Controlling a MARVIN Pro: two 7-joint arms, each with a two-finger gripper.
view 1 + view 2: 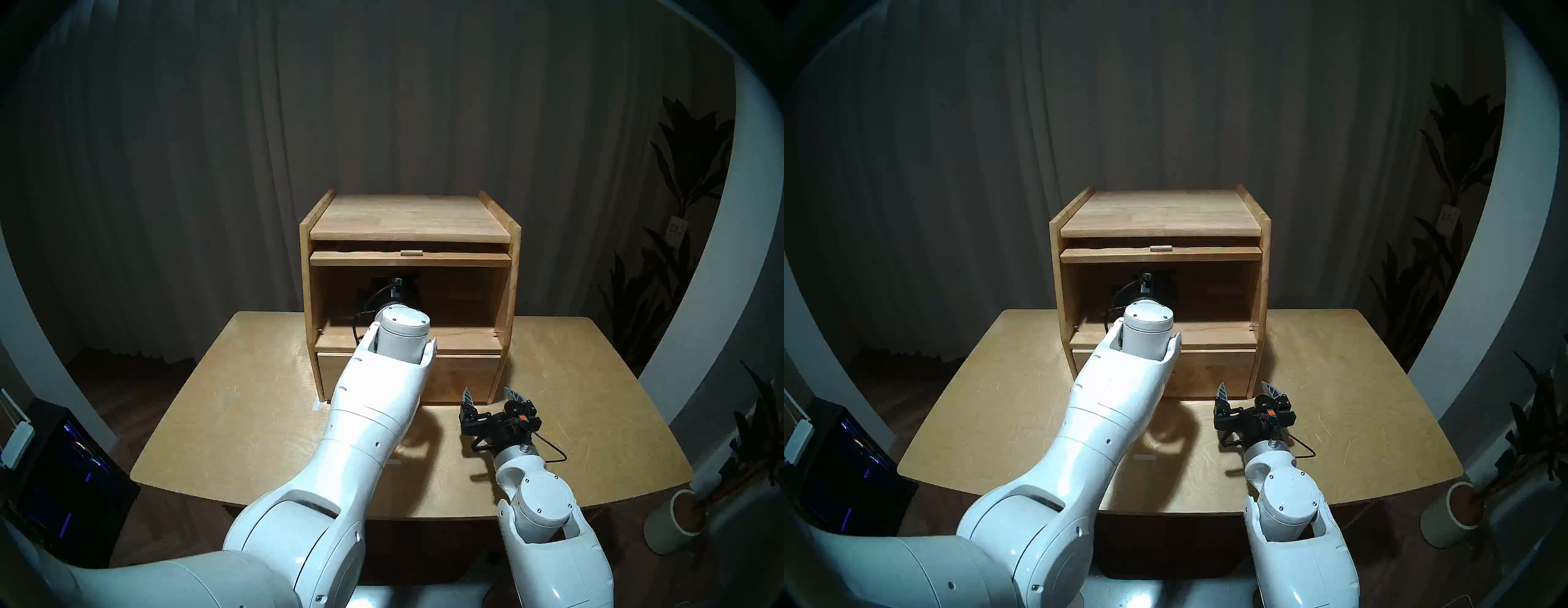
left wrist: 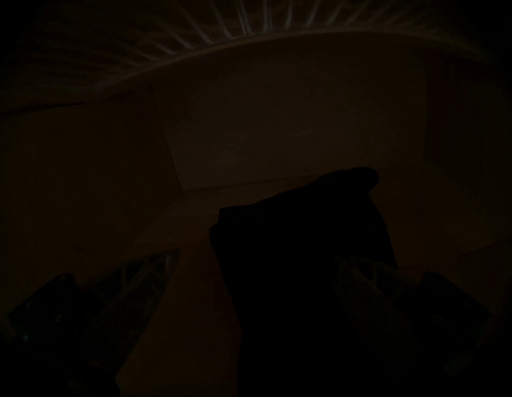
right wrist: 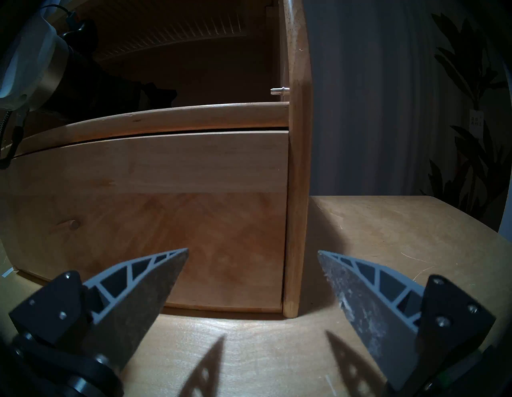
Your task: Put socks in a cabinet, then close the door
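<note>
Black limp socks [image 2: 299,249] on the cabinet [image 1: 466,216] floor between the left gripper's [image 2: 257,277] 2 spread fingers.

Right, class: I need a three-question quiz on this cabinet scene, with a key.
1. True or false: the door is shut over the cabinet opening.
2. What lies between the left pincer fingers? A: black socks. B: a wooden knob.
3. Fill in: the right pincer stands ___, near the drawer.
Key: 1 false, it is stowed under the top; 2 A; 3 open.
</note>
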